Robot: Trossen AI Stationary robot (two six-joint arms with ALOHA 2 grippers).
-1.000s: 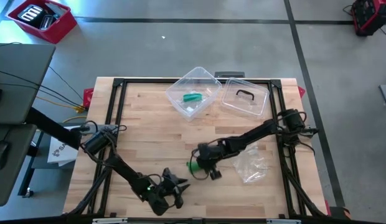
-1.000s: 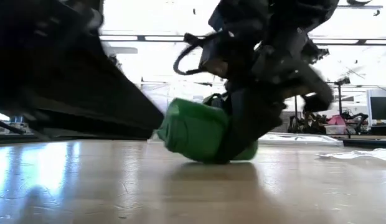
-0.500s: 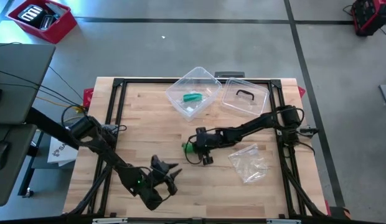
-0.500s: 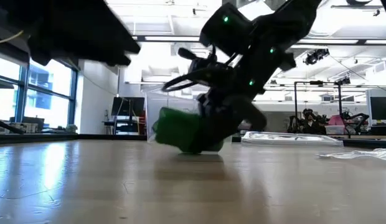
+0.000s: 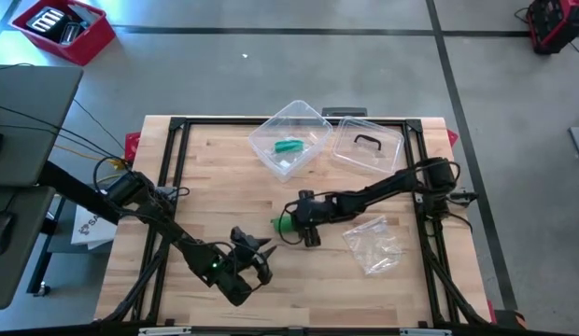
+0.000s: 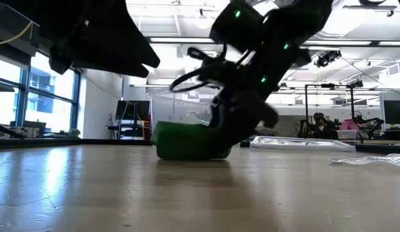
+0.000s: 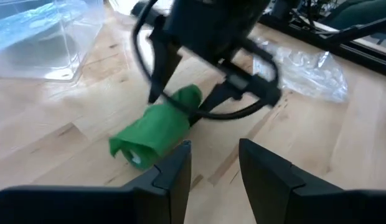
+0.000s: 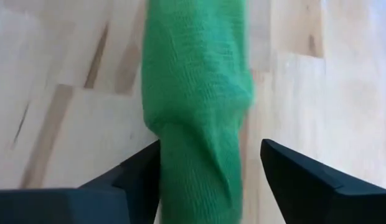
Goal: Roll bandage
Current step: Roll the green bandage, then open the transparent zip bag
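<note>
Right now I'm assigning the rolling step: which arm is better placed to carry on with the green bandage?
Right. The right gripper already has the green bandage between its fingers on the table; the left gripper hovers open nearby.

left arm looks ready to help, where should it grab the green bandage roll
Judging by its pose, the free open end of the green bandage roll: it lies flat on the wooden table, while the right gripper straddles the far end. The left gripper, fingers open, could come in across the roll's width.
</note>
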